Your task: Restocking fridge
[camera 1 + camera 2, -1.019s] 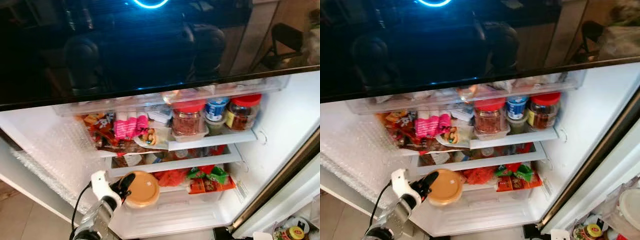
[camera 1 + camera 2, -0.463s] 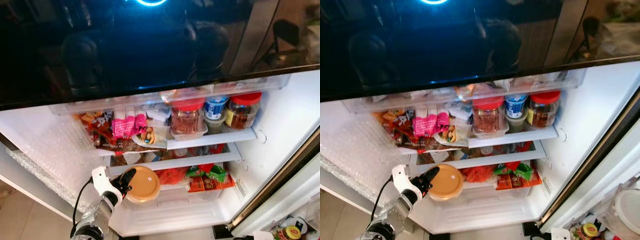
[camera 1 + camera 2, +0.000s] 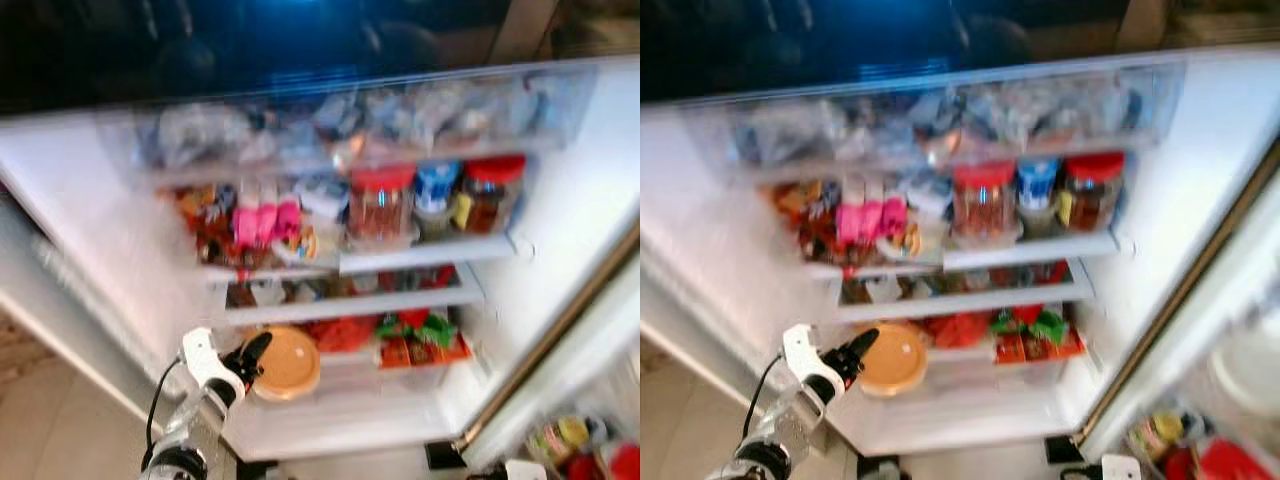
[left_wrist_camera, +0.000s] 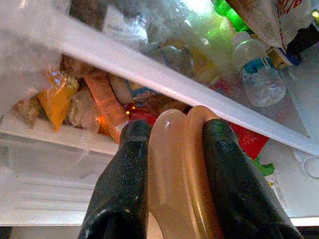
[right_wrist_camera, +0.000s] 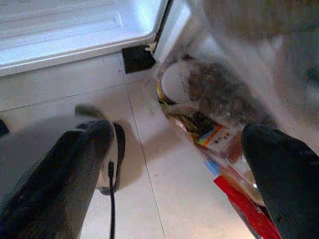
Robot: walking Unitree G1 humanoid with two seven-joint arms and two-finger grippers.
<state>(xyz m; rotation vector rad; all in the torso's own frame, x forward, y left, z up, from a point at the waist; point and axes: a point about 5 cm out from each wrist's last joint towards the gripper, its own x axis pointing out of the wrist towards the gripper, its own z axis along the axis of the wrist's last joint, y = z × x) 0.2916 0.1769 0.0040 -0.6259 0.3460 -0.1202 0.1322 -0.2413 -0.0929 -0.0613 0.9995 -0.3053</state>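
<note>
The left gripper (image 4: 172, 164) is clamped on the edge of a tan lidded container (image 3: 285, 362), carrying it in over the fridge's lowest shelf (image 3: 340, 425); next, I judge, it must lower it onto the bare shelf just beneath and let go.

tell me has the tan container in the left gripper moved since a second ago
Cannot tell for sure. The camera tilted and blurred, but the tan container, gripped by the left gripper, sits at the same spot before the red packets on the bottom shelf, so little if any.
</note>
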